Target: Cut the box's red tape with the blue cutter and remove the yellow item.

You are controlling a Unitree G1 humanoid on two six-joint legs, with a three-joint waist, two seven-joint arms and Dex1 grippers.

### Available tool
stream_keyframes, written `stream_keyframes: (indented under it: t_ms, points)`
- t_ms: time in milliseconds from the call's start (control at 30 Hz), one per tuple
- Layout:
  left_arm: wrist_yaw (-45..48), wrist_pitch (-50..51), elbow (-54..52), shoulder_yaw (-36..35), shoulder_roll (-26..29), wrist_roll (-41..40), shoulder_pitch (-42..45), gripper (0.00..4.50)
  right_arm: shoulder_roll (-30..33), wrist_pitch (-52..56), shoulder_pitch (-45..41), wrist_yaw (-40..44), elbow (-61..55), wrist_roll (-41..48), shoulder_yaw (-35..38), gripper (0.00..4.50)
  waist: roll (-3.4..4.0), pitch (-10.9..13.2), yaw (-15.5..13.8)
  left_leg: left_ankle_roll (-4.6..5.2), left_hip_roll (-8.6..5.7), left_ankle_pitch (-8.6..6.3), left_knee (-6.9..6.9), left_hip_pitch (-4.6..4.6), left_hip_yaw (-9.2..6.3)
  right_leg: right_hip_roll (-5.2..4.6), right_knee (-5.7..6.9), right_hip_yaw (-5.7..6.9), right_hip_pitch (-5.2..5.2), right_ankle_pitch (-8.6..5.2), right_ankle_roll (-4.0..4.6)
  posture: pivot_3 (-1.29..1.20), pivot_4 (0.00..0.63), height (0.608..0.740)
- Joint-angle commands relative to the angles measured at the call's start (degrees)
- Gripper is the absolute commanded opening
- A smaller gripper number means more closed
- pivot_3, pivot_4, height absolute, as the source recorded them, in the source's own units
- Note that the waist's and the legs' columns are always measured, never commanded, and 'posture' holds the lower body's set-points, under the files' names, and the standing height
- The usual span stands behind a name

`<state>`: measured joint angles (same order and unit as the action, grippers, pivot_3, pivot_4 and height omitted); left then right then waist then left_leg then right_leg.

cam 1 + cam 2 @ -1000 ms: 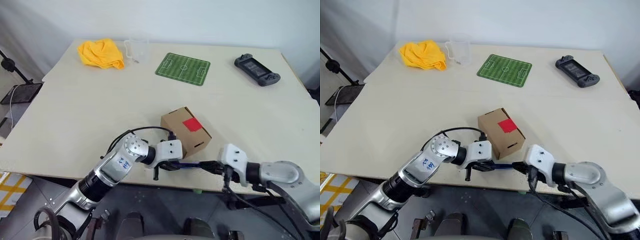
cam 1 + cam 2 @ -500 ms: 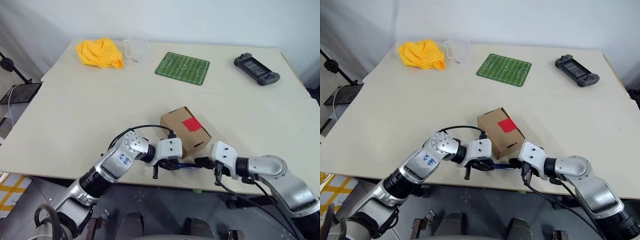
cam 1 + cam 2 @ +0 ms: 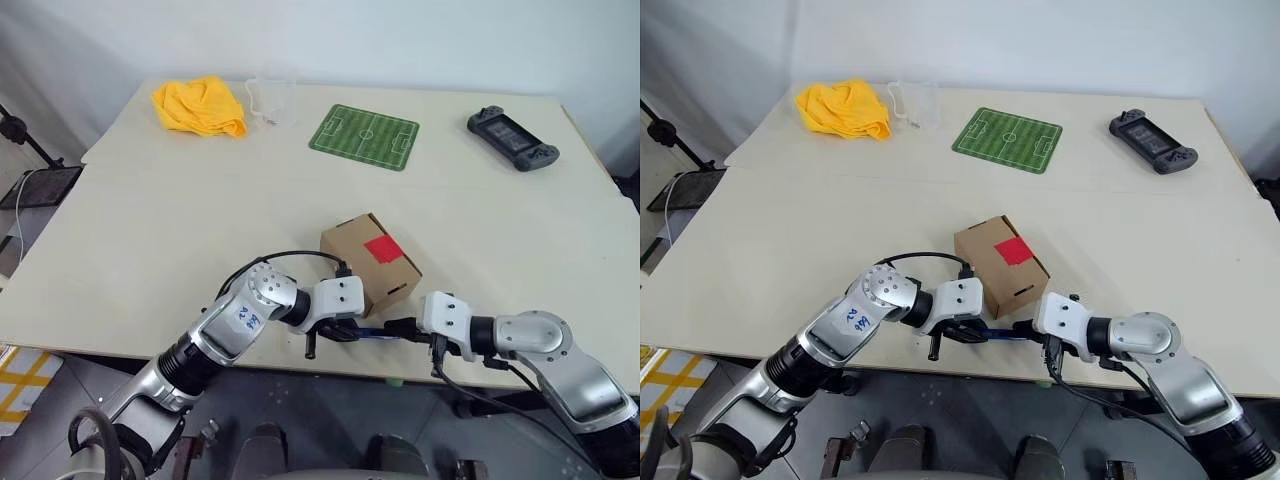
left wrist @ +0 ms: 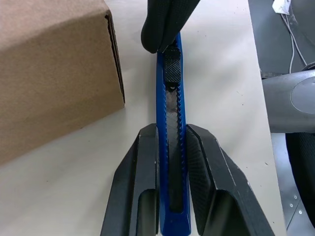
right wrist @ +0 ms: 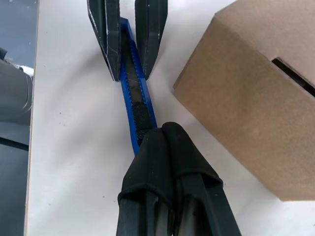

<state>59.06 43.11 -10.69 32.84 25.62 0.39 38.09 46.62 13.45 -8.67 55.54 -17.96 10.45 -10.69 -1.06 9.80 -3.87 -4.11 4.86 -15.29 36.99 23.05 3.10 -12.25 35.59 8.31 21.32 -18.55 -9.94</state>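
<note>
Blue handwritten marks on left forearm, not legible

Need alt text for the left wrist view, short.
The left pincer grips the blue cutter between its two black fingers, the cutter held just above the pale table. At the cutter's far end, the right pincer, shut, presses on the dark slider. The box sits beside the cutter.
</note>
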Motion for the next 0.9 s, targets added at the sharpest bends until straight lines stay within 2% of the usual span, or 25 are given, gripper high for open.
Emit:
stream_keyframes:
  t_ms: [33,433,900]
  points:
    - [1.5,1.9,1.7,3.8,1.1,0.5,-1.1,0.46,-1.0,-1.2,0.9,2.0,0.7,-2.0,-3.9,0.01,-0.03,-0.1,0.1,0.00,0.00,0.00,0.00,-0.01,0.00,0.00,0.00,0.00,0.00,0.00,0.00,0.00,0.150,0.740]
    - [2.1,1.7,2.4,4.4,0.7,0.5,-0.2,0.46,-7.4,-0.4,-1.3,0.4,0.5,-5.5,-7.2,0.01,-0.26,-0.5,0.9,0.00,0.01,0.00,-0.04,-0.03,0.00,0.00,0.00,0.01,-0.02,0.00,0.00,0.00,0.150,0.740]
    - [2.2,1.0,3.7,4.5,0.2,0.7,0.2,0.46,-10.5,-0.2,-2.2,0.5,0.2,-7.5,-8.6,0.01,-0.31,-0.6,0.9,0.00,0.01,0.00,-0.08,-0.11,0.00,0.01,-0.03,0.01,-0.09,0.00,0.00,0.00,0.150,0.740]
